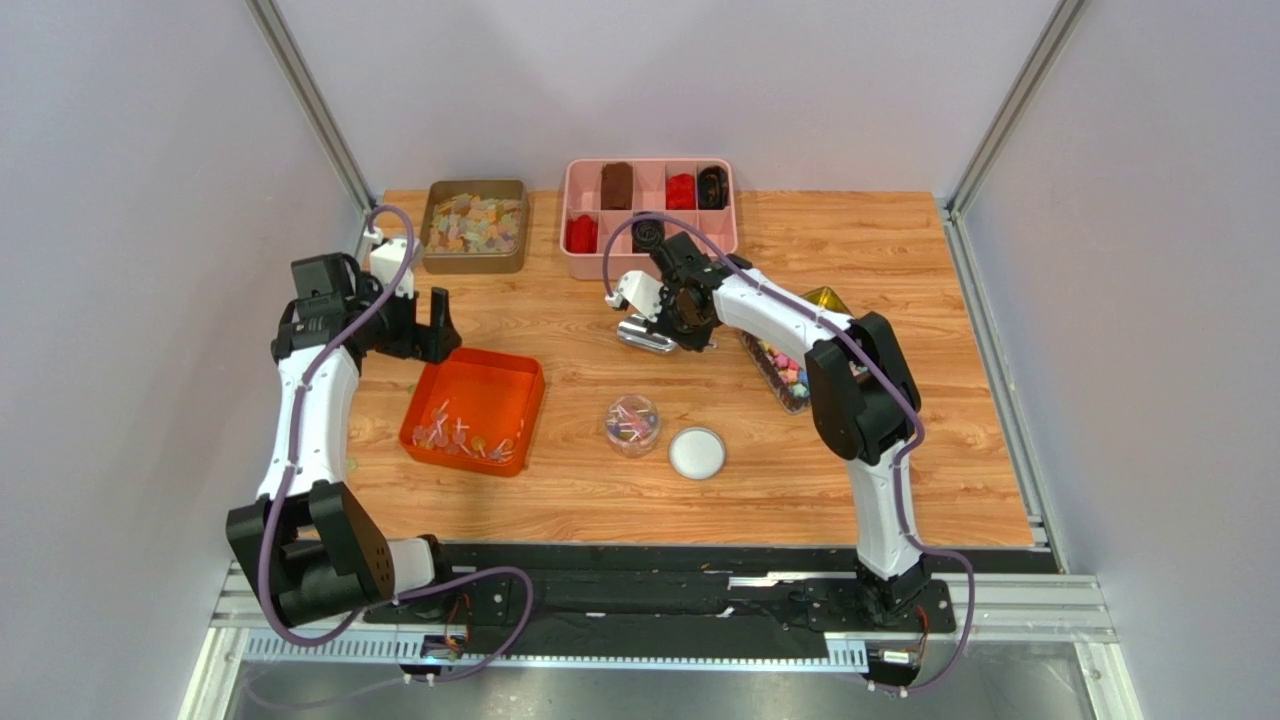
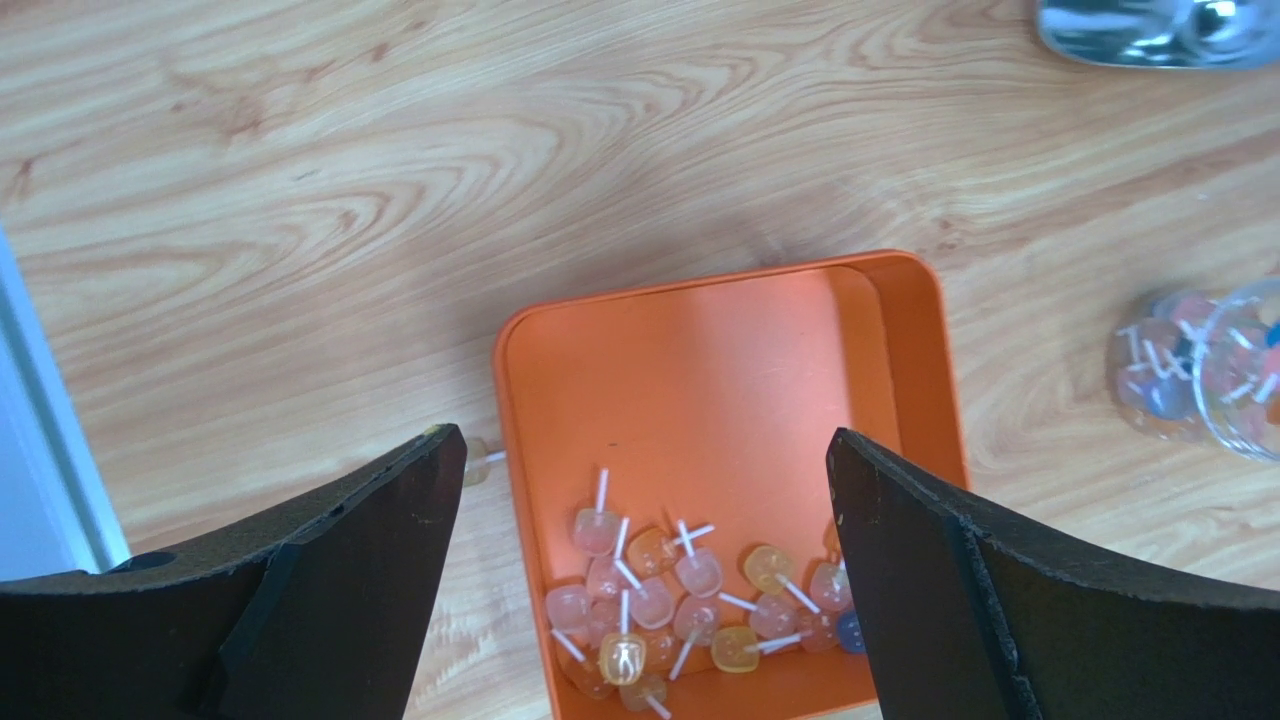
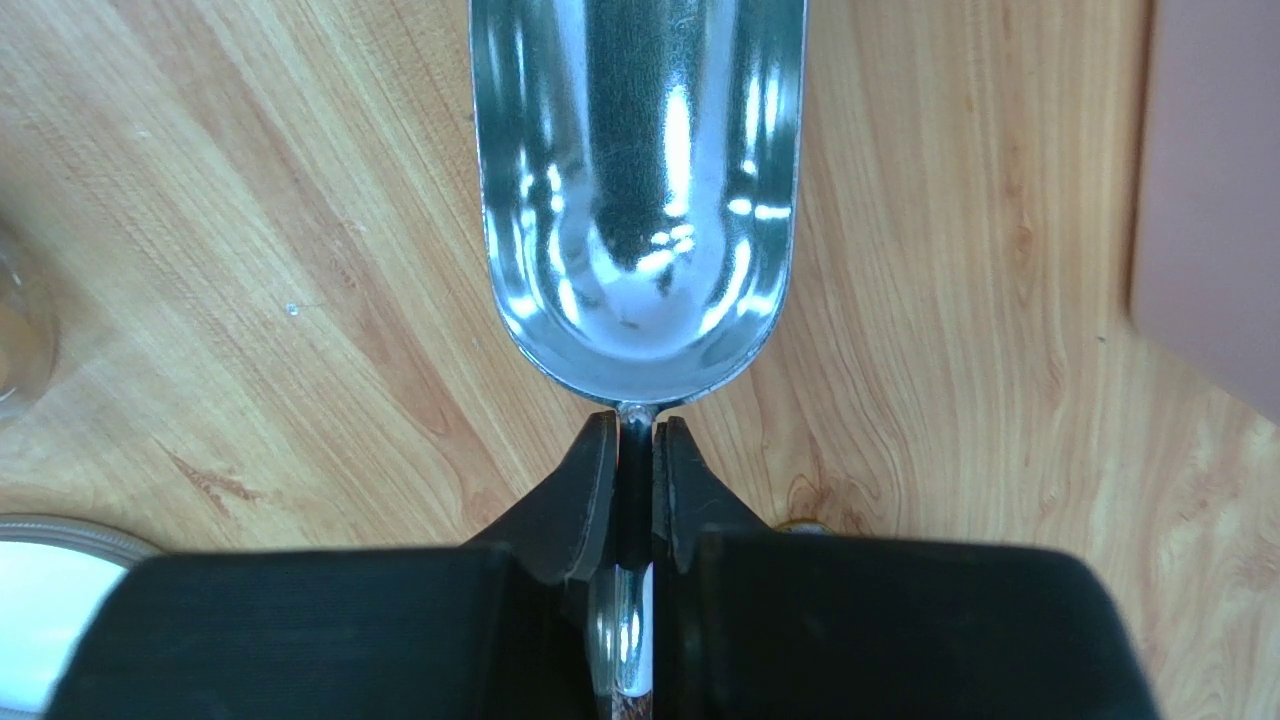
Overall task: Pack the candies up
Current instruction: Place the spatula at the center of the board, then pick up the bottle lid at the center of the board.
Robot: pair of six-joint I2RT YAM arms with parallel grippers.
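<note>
A wooden bench [image 1: 526,503] fills the middle of the top view, with the two arm bases at its lower edge. The left arm [image 1: 308,405] reaches up the left side of the frame. Its end effector [image 1: 425,333] hangs released, fingers spread wide with nothing between them, above the upper left corner of an orange tray [image 1: 489,390]. The right arm [image 1: 857,390] bends from the lower right toward the centre. Its end effector [image 1: 657,318] is clenched on the thin handle of a metal scoop [image 1: 646,339], whose bowl looks bare in the right wrist view.

A pink compartment tray [image 1: 646,188] sits at the top centre with red and dark pieces in some sections. An olive tray [image 1: 473,264] of pale pastel pieces lies just left of it. A clear container [image 1: 781,368] of bright mixed pieces lies right of centre, partly under the right arm.

The orange tray lies left of centre. The candies [image 1: 451,438] are heaped in its lower end, and the left wrist view shows them at the bottom of the frame, between the two dark fingers. One more lies on the wood just outside the tray's left wall. A small clear jar [image 1: 633,425] stands near the tray on its right and holds several candies. A round white lid [image 1: 697,452] lies flat just beside the jar, to its lower right.
</note>
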